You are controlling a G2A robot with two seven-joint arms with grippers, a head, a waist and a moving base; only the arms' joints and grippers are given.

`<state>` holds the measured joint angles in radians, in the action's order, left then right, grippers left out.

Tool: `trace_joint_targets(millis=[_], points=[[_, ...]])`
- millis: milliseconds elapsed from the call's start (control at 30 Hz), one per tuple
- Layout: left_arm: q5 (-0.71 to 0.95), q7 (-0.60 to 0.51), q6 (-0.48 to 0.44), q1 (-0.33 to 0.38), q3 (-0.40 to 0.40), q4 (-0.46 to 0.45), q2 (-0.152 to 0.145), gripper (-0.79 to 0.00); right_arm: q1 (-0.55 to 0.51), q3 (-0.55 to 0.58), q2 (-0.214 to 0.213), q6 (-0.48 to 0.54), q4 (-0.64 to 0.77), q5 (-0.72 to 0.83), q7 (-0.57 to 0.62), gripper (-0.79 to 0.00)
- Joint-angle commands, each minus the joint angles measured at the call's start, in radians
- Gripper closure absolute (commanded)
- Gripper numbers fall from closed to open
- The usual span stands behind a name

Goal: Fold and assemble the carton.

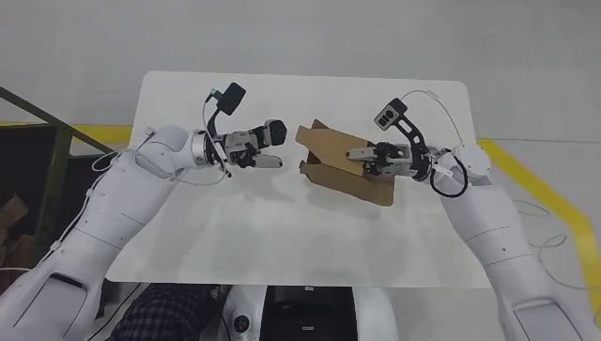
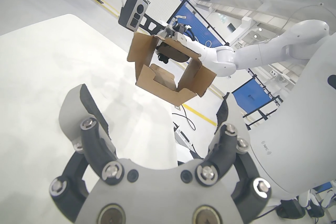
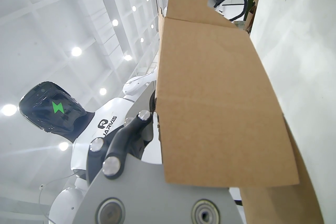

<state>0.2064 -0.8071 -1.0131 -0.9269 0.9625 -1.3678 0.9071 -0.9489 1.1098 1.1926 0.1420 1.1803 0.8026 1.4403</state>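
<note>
Top view. I have the white table below both arms. The left gripper hangs over the middle of the table, fingers spread, nothing between them. The carton sits just ahead of its fingertips, a small gap between the two, not touching. The carton is brown cardboard, partly opened, flaps loose at the end that faces the left gripper. The right gripper is at the opposite end of the carton, closed on one of its walls.

Left wrist view. My own fingers stand wide apart with only bare table between them. The carton is straight ahead of the opening and well clear of the pads. It is held up off the table, open end towards me, forming a rough square tube with one small inner flap folded in and the outer flaps splayed. The right gripper reaches it from behind and pinches the upper wall.

Right wrist view. A broad flat panel of the carton lies right against the right gripper and hides its fingertips. The table edge runs alongside the far side of the panel.
</note>
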Motion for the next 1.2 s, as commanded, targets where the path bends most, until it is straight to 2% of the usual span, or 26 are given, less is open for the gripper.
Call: trace_joint_targets(millis=[0, 200, 733, 1167], points=[[0.013, -0.001, 0.001, -0.014, 0.014, -0.029, -0.003, -0.785, 0.002, -0.001, 0.001, 0.008, -0.004, 0.003, -0.001, 0.000], [0.026, -0.001, 0.001, -0.064, 0.047, -0.113, -0.007, -0.785, 0.007, -0.015, 0.008, 0.031, -0.018, 0.019, -0.003, 0.000], [0.042, -0.001, 0.001, -0.035, -0.033, -0.106, 0.010, -0.785, 0.006, -0.020, 0.017, 0.034, -0.028, 0.055, 0.009, 0.000], [0.116, -0.001, 0.001, -0.011, -0.092, -0.110, 0.019, -0.785, -0.008, -0.013, 0.017, 0.025, 0.001, 0.054, 0.000, 0.000]])
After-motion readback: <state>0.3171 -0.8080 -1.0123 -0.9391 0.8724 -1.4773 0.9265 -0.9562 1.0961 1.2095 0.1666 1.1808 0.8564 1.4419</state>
